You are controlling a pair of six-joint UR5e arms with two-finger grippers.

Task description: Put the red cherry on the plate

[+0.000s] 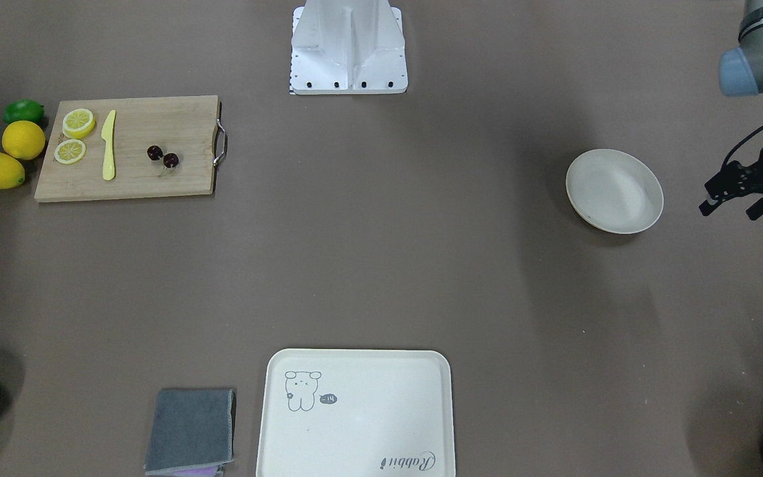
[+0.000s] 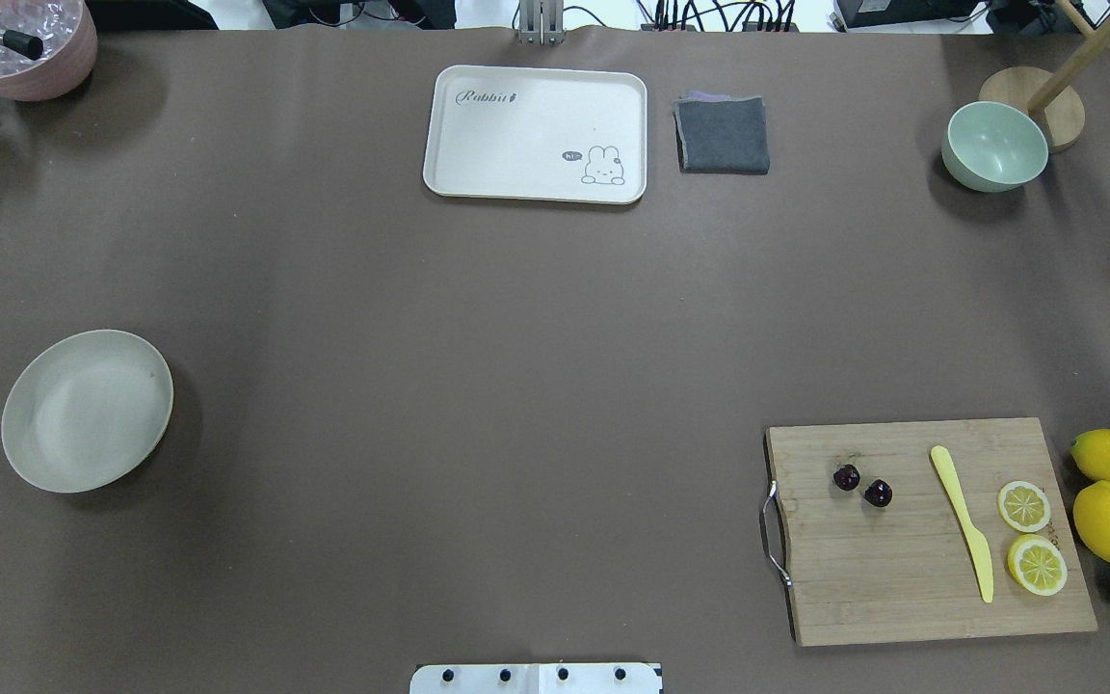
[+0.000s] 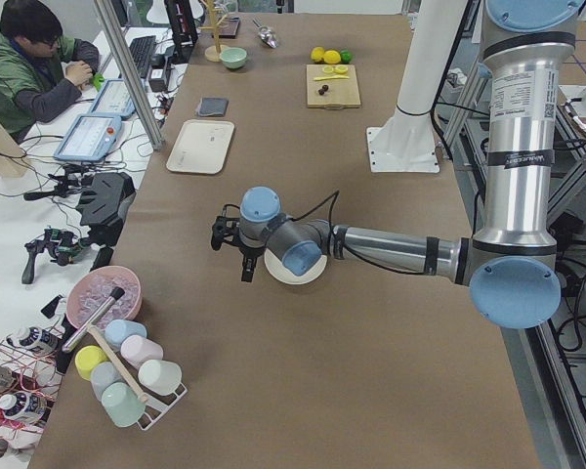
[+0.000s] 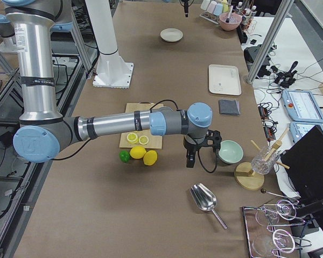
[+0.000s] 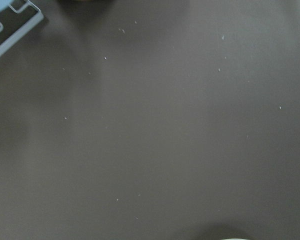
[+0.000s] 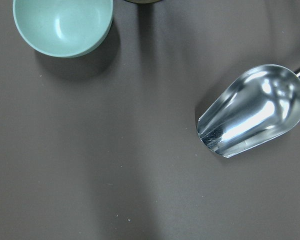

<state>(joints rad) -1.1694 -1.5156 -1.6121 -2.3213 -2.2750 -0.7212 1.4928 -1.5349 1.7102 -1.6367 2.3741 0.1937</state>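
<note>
- We judge the task to be at its very start: the red cherry point(image 1: 163, 157) lies untouched on the cutting board point(image 1: 136, 182), and the reach for it has not begun.
- Our left gripper point(image 1: 729, 211) hangs released, fingers spread on nothing. The plate point(image 1: 614, 191) sits bare, near it on its inboard side.
- Our right gripper point(image 4: 190, 161) shows only in the right side view, and it is released. It hovers over bare table near the green bowl point(image 4: 230, 151) and the metal scoop point(image 4: 203, 198), with the cherry well apart from it, beyond the whole lemons point(image 4: 144, 155).
- Next, we think the left gripper must travel to the plate, descend over its rim with jaws parted, and close on it.
</note>
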